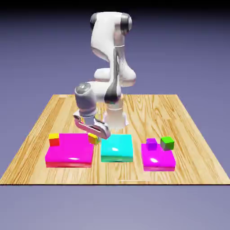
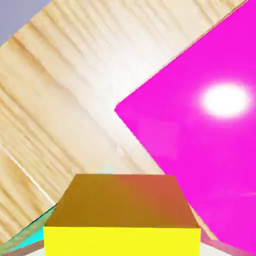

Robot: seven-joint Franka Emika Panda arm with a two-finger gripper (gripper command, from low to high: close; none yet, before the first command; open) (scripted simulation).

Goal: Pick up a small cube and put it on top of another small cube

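My gripper (image 1: 95, 136) hangs low over the far right corner of the large magenta block (image 1: 69, 150), as the exterior view shows it, close to the gap between that block and the cyan block (image 1: 117, 148); the small cube (image 1: 93, 138) — plain yellow — sits between my fingers at that corner, so my jaws are closed on it, spread no wider than the cube itself. In the hand view the small cube (image 2: 122, 215) fills the bottom middle and hides both fingertips; its near face is bright yellow and its upper face is shaded orange-brown. Whether the cube rests on the block or is lifted clear of it, I cannot tell.

Beyond the cube, the hand view shows the magenta block (image 2: 200, 150) with a white glare spot, the wooden table (image 2: 65, 100) at the left, and a sliver of cyan at the lower left edge.

The other small cube (image 1: 54, 139) — yellow top, red sides — stands on the far left corner of the same magenta block, well apart from my gripper; nothing is on top of it.

At the exterior view's right, a smaller magenta block (image 1: 157, 159) carries a purple cube (image 1: 152, 144) and a green cube (image 1: 167, 143), side by side near its far edge; the cyan block lies between the two magenta blocks.
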